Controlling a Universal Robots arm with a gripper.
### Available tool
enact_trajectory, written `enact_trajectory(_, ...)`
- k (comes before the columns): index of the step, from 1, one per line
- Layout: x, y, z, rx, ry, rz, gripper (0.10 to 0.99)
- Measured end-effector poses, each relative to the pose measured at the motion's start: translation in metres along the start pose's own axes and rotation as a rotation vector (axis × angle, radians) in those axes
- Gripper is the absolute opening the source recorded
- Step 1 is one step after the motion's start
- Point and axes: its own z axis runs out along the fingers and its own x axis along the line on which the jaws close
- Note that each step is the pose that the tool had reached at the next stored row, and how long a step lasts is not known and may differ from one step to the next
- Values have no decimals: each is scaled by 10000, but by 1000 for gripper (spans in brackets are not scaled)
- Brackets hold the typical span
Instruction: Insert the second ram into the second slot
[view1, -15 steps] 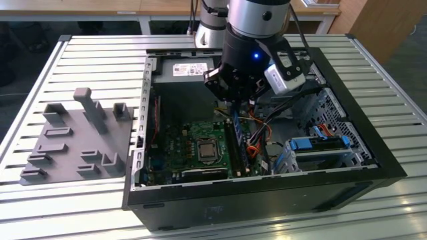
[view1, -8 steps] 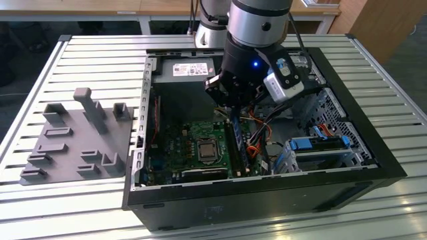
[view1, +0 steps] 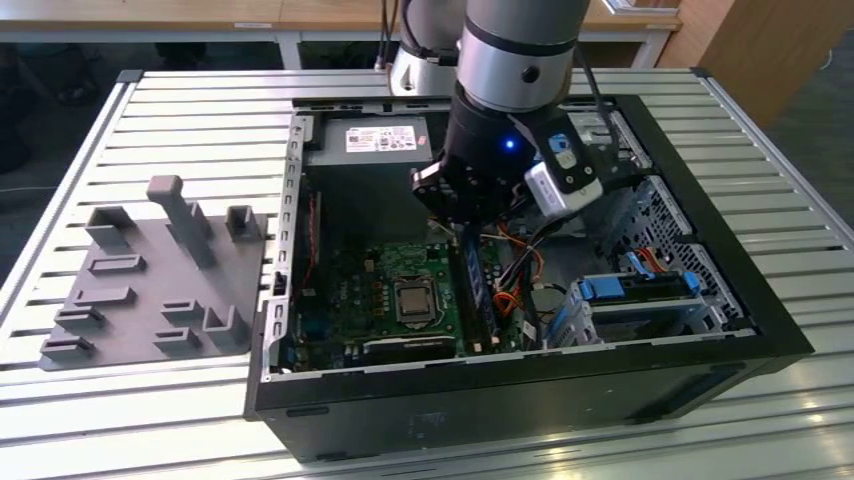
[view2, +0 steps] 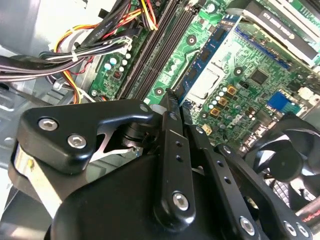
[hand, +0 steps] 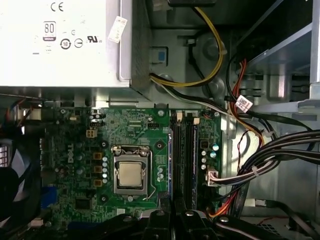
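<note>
Your gripper (view1: 467, 218) hangs near the middle of the exterior view, down inside the open computer case (view1: 534, 395). Its fingers stand narrow, one to each face of the second ram (view2: 202, 57). I judge them pinched on the stick's near end, since in the second wrist view the blue board runs straight out from between the tips. You hold the stick on edge and lengthwise along the slots, which is how it has to meet one. In the first wrist view it reads as a thin blue line just beside the CPU socket (hand: 130, 175), between that socket and the bare black slots (hand: 181, 160). Whether it is seated or only resting over its slot, you cannot tell from these views. Count what you have: one blue stick, one socket, and two long black slots showing bare beside the stick. One power supply (view1: 380, 140) sits at upper centre of the exterior view. The cable bundle (hand: 270, 155) lies on the far side of the slots from the socket, apart from the fingers. One grey fixture tray (view1: 134, 300) rests on the slatted table (view1: 134, 420) at the exterior view's left, well apart from the case.
</note>
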Motion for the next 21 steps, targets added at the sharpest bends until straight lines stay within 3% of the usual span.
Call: enact_trajectory(21, -36, 11, 378, -1, 1, 10, 141)
